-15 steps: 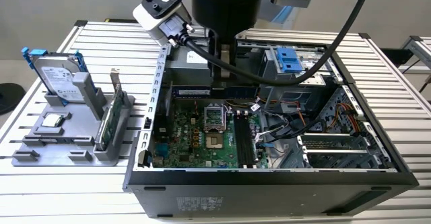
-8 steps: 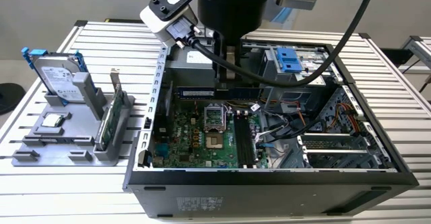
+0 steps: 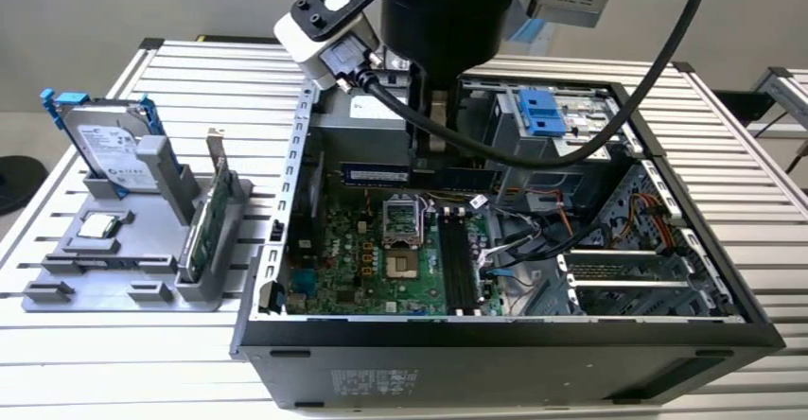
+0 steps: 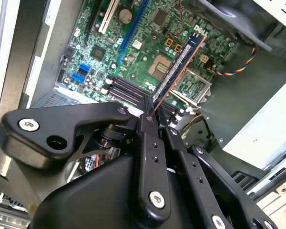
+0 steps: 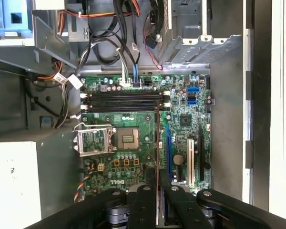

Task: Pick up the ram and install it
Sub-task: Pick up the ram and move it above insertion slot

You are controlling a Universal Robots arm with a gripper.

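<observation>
Black tool (image 4: 155, 118) clamps the ram (image 4: 180, 64), its label unreadable, above the green motherboard (image 4: 133, 52).

No print except the Dell logo on the motherboard is clear enough to read with certainty. The hard drive (image 3: 112, 150), standing in the grey holder (image 3: 127, 273) at the exterior view's left, carries a white label of fine lines, and the computer case (image 3: 531, 358) has a small grey label on its near outer wall. The ram (image 4: 181, 59) bears tiny white marks, and the motherboard (image 5: 133, 121) shows white lettering near the processor socket (image 5: 128, 138).
</observation>
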